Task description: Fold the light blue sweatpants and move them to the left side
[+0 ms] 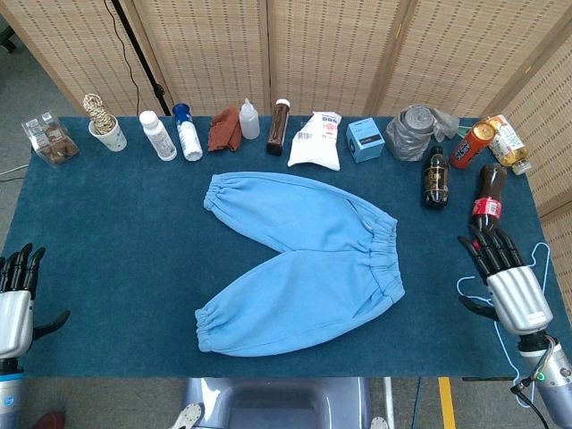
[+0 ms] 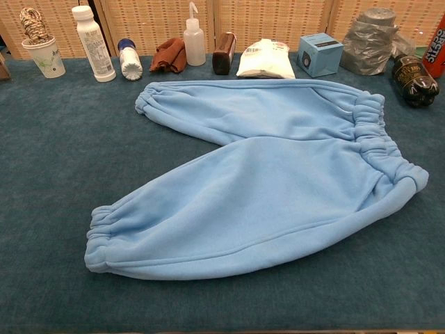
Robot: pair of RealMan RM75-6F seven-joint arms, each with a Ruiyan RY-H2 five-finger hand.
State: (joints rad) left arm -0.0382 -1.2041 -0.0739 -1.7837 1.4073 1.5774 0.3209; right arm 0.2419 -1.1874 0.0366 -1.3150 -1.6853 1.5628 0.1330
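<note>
Blue-cloth table (image 1: 107, 268), wicker screens (image 1: 340, 45) behind; sweatpants (image 1: 299, 259) flat, legs splayed.
Head view only: left hand (image 1: 16, 299) & right hand (image 1: 505, 277), both empty w/ fingers apart.

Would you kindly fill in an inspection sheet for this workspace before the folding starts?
Surface: table covered in dark blue cloth.
Job's things: light blue sweatpants spread flat, legs splayed leftward, waistband to the right.
Clutter: bottles, paper cup, brown rag, white pouch, blue box along the far edge.
Hands: left hand and right hand open, holding nothing.
Cables: black cable against the screen.
Surroundings: woven folding screens.
</note>
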